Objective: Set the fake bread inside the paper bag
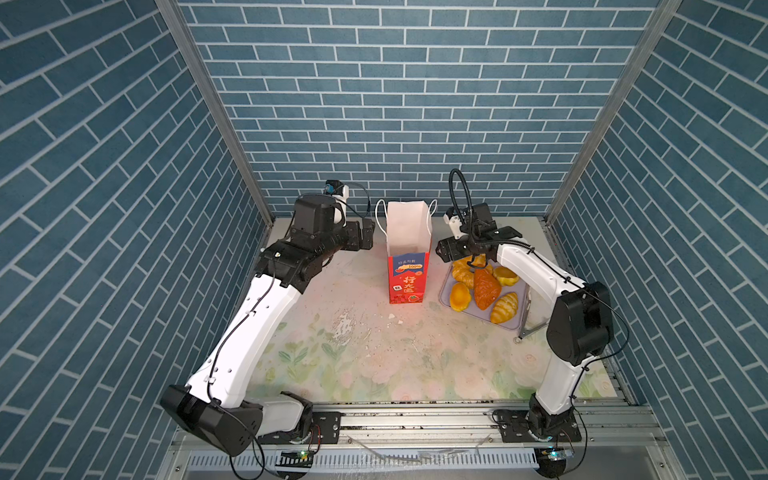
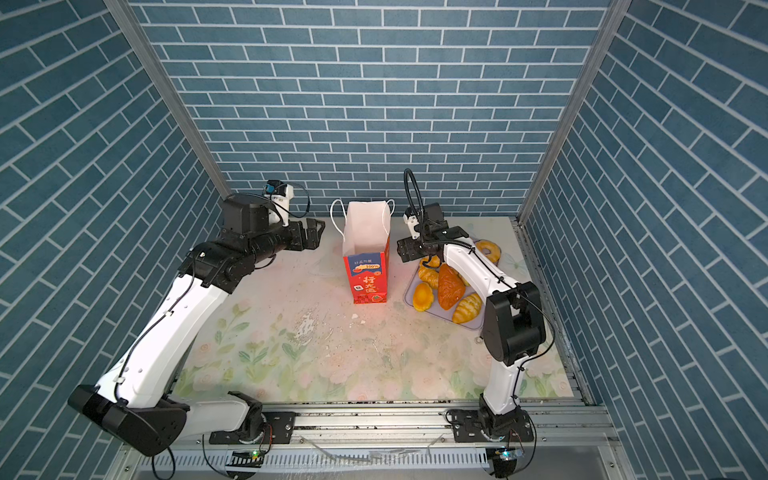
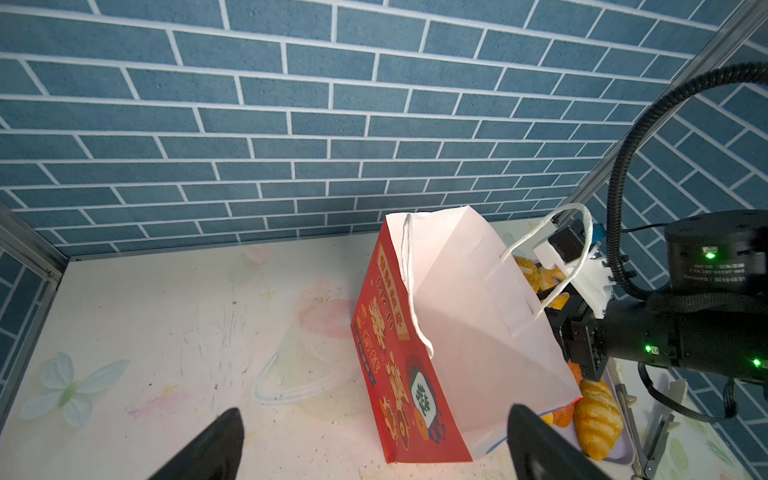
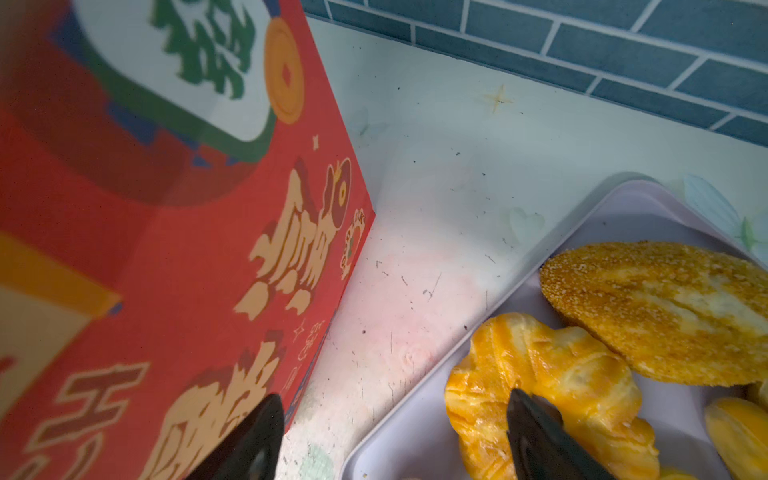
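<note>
Your right hand [image 4: 390, 415] open, empty, not yet at twisted pastry [image 4: 540, 365]: likely light, glossy, slippery; pinch across rope. Left hand [image 3: 376, 415] open, empty.

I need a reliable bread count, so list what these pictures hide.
- Paper bag floor: its near wall hides it in both top views.
- Fake bread on the tray: the right arm covers part of it in both top views.
- Part of the twisted pastry: the right gripper's finger overlaps it in the right wrist view.
</note>
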### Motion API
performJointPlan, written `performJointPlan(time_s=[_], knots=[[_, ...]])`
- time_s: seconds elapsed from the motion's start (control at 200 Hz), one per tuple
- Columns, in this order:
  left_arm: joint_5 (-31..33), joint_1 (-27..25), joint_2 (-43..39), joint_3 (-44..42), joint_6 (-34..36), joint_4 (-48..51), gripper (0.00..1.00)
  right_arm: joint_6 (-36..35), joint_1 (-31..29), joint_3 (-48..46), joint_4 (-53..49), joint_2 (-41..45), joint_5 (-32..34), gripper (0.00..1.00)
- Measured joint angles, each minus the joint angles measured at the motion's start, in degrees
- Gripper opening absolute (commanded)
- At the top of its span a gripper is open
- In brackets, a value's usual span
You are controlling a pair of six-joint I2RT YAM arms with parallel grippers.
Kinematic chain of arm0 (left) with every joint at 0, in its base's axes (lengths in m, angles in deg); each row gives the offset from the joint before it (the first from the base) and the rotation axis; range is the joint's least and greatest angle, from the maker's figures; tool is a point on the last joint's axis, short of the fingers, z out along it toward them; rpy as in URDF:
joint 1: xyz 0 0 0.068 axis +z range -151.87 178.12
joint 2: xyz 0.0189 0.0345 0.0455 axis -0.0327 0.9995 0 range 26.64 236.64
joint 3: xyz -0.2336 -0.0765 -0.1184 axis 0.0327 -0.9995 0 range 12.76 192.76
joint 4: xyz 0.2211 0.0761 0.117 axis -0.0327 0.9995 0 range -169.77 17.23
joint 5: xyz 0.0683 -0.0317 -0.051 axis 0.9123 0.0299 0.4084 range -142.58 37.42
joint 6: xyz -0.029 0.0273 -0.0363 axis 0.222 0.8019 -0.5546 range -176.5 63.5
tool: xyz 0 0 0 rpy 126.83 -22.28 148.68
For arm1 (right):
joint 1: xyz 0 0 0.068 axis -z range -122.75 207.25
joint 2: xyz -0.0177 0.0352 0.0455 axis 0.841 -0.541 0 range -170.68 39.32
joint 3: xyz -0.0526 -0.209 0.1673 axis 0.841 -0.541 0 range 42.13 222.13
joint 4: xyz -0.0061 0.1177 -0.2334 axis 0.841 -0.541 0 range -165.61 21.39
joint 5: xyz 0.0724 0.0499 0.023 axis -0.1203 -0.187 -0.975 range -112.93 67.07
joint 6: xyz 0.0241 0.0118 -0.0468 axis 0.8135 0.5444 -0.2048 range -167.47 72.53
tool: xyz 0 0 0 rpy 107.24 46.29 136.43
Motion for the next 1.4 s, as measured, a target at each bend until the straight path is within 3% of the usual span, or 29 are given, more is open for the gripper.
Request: performJointPlan(time_s=[0.205,0.32,0.565,0.69,0.795,1.005,1.4], knots=[[-2.4,0.0,7.1,3.5,1.0,0.3,0.98,0.1,0.1,2.8,-3.2,-0.2,3.8,0.84],[-4.9,0.0,13.3,8.7,1.5,1.3,0.88,0.5,0.3,4.2,-4.9,-0.2,5.6,0.84],[-6.2,0.5,22.1,15.5,-1.5,1.1,0.52,3.2,1.2,4.6,-9.7,0.5,8.5,0.84],[-7.7,1.9,23.8,15.7,-3.9,0.1,0.23,4.9,2.3,4.5,-11.1,2.4,8.4,0.83],[-8.6,3.4,24.0,15.6,-6.3,-0.9,0.10,6.3,3.6,4.3,-12.0,4.7,8.1,0.83],[-8.9,5.4,19.9,10.3,-8.3,-4.5,0.00,9.1,8.7,1.4,-12.9,9.0,6.6,0.80],[-9.2,9.6,15.2,5.3,-9.7,-6.6,0.00,12.0,17.5,-10.5,-15.6,13.6,6.2,0.79]])
